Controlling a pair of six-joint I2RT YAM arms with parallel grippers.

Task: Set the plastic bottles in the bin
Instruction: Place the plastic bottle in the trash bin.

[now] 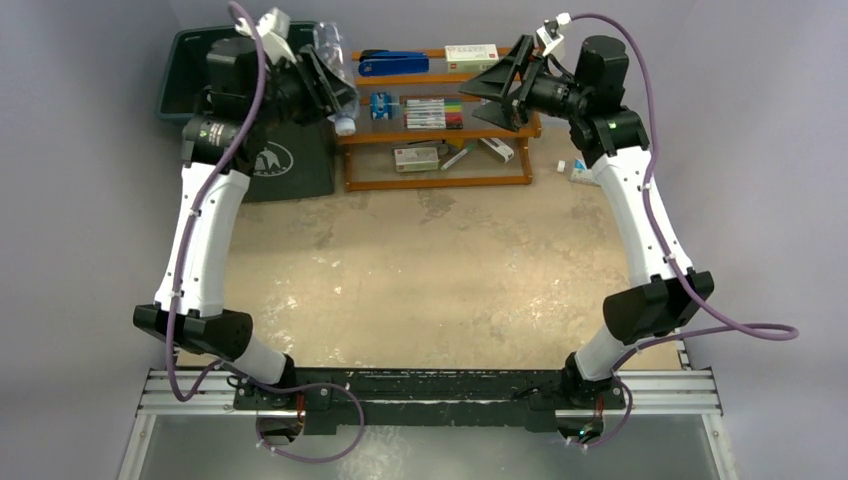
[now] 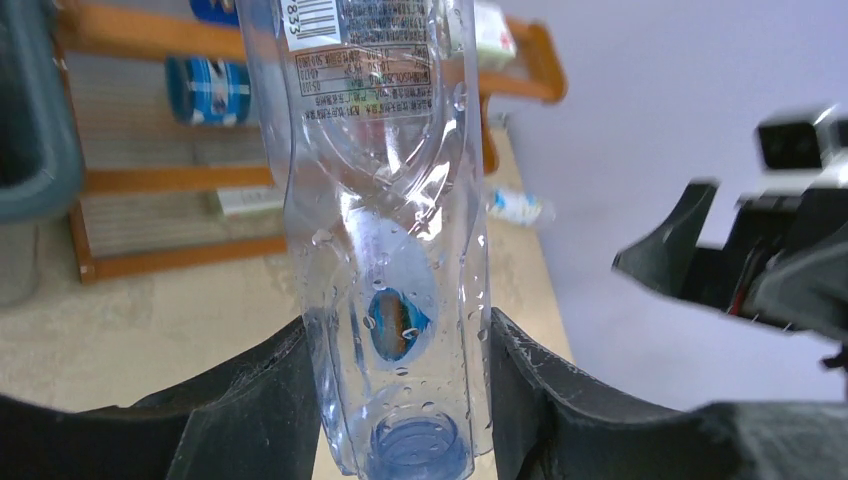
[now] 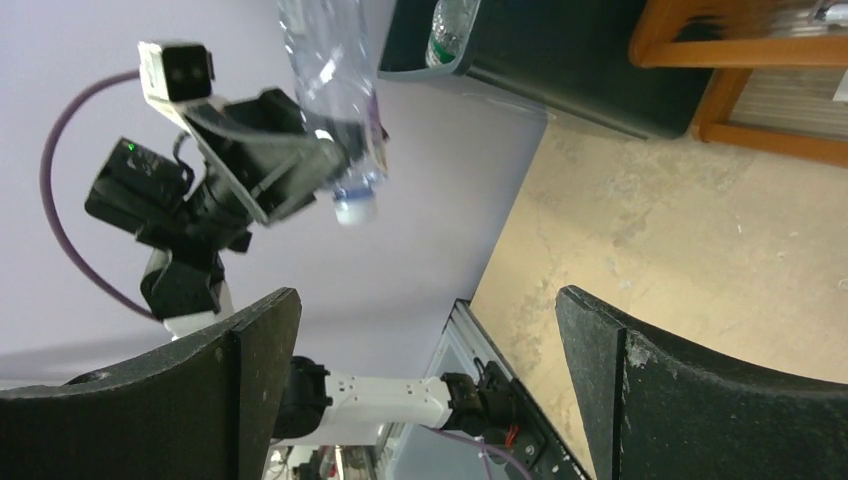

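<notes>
A clear plastic bottle [image 1: 333, 62] with a white label hangs cap-down in the air between the bin and the wooden rack, droplets on its inside [image 2: 385, 250]. My left gripper [image 1: 325, 88] is shut on the bottle's lower body, near the cap [image 2: 395, 340]. The dark green bin [image 1: 190, 60] stands at the back left, a white round logo on its front. Another bottle [image 3: 450, 30] lies inside the bin [image 3: 560, 60]. One more small bottle [image 1: 580, 172] lies on the table right of the rack. My right gripper [image 1: 500, 85] hangs open and empty above the rack [image 3: 430, 330].
The orange-brown wooden rack [image 1: 440, 180] stands at the back centre with markers, small boxes and a blue stapler on its shelves. It is right beside the bin. The two grippers face each other from the rack's left edge and its right half. The table's right edge runs close to the right arm.
</notes>
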